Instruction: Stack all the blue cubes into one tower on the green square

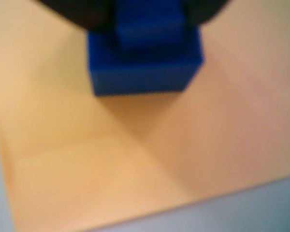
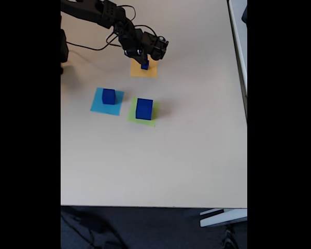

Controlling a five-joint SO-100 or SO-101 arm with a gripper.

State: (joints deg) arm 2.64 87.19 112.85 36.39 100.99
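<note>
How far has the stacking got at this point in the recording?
Done: the largest blue cube sits on the green square. In hand: the gripper is over the orange square, where the wrist view shows a smaller cube on a bigger one; the jaws grip the smaller one. Left: those two and the cube on the light-blue square must still join the tower.

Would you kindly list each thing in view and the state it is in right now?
Gripper: over the orange square, at the small cubes; shut on the upper one.
Two small blue cubes: stacked on the orange square.
Large blue cube: resting on the green square.
Medium blue cube: resting on the light-blue square.
</note>
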